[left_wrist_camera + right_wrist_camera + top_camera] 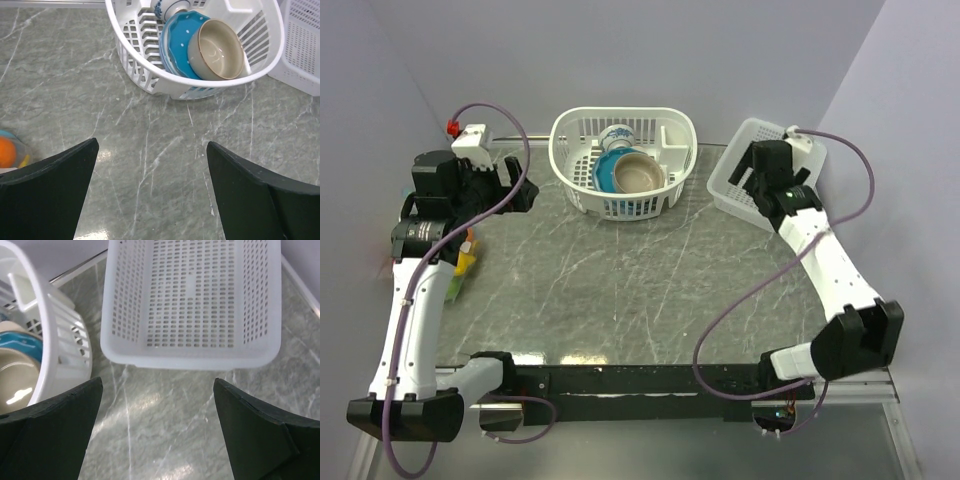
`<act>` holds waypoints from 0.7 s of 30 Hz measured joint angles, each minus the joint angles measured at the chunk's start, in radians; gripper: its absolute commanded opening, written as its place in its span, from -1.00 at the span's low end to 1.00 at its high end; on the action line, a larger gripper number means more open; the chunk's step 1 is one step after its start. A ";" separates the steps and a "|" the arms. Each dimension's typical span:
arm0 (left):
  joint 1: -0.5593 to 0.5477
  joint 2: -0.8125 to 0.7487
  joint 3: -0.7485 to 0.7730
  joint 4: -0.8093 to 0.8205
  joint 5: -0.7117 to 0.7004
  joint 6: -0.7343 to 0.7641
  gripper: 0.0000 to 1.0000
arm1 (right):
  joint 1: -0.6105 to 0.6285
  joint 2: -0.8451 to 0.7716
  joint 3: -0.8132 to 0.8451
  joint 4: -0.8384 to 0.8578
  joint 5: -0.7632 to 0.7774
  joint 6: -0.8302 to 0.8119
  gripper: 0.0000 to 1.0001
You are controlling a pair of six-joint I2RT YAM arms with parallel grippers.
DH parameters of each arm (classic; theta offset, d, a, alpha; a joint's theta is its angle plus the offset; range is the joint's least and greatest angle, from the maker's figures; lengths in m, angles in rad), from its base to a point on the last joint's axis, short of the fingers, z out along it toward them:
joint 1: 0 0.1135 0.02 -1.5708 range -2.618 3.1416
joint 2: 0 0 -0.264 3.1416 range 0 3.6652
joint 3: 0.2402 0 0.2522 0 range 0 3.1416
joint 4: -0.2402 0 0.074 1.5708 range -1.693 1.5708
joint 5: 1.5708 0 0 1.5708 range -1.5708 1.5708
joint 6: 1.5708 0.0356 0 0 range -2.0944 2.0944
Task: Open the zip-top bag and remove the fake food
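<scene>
Both pincers stood open and empty. The left pincer [152, 145] was far nearer the bag [466, 262] than the right pincer [158, 381]. The bag lay outside the left pincer's finger span, back toward its arm, long axis hidden, an orange [6, 152] inside.

No text, label, brand, number or sign can be read in any view. The small white ceramic cup [618, 137] in the round white plastic dish basket [620, 206] carries blue painted marks, too small to tell lettering from pattern.
</scene>
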 measured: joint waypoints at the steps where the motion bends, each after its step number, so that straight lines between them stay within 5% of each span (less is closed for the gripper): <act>1: 0.000 0.000 -0.005 0.002 -0.005 0.000 0.94 | 0.007 0.027 0.016 0.006 0.016 -0.008 1.00; 12: 0.014 0.034 -0.017 0.019 -0.037 0.004 0.94 | 0.033 0.350 0.132 0.043 0.087 -0.038 1.00; 21: 0.023 0.048 -0.017 0.026 -0.051 0.009 0.94 | 0.039 0.389 0.099 0.073 0.083 -0.053 1.00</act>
